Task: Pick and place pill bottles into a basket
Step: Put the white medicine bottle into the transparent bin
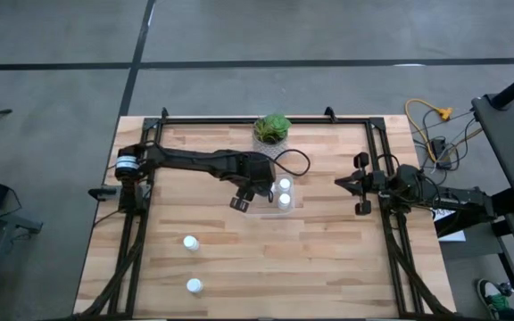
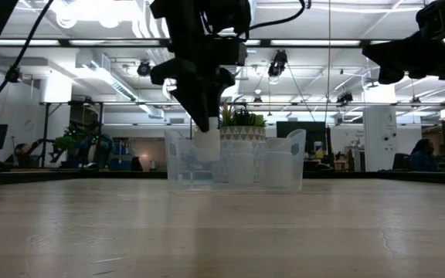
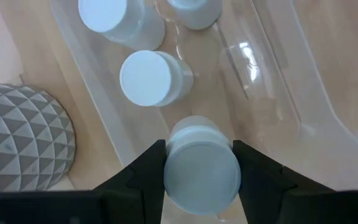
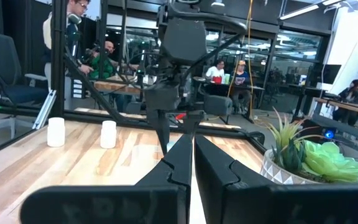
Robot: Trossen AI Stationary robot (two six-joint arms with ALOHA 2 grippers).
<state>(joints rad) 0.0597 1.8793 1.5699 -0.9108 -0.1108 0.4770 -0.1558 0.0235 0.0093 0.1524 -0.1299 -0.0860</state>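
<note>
My left gripper (image 1: pixel 250 193) is over the clear tray (image 1: pixel 271 210) at the table's middle, shut on a small white pill bottle (image 3: pixel 202 167). In the low view this bottle (image 2: pixel 207 147) hangs inside the tray's walls (image 2: pixel 178 158). Three more bottles stand in the tray (image 3: pixel 146 78); two of them show from above (image 1: pixel 285 186). Two bottles stand upright on the table at the near left (image 1: pixel 190 242) (image 1: pixel 194 285). My right gripper (image 1: pixel 339 182) waits shut and empty at the right side. My left gripper pinches the bottle's upper sides (image 3: pixel 166 163) between its two fingers, one finger (image 3: pixel 143 174) on each side. The fingers come from above, pointing down. The bottle is upright, its lower body (image 2: pixel 207 150) below the fingertips, inside the tray; whether it touches the floor I cannot tell.
A white patterned pot with a green plant (image 1: pixel 273 127) stands just beyond the tray, toward the far edge; it also shows beside the tray in the left wrist view (image 3: pixel 17 140). A dark frame (image 1: pixel 382 152) rims the table. Bare wood lies at the near right (image 1: pixel 328 267).
</note>
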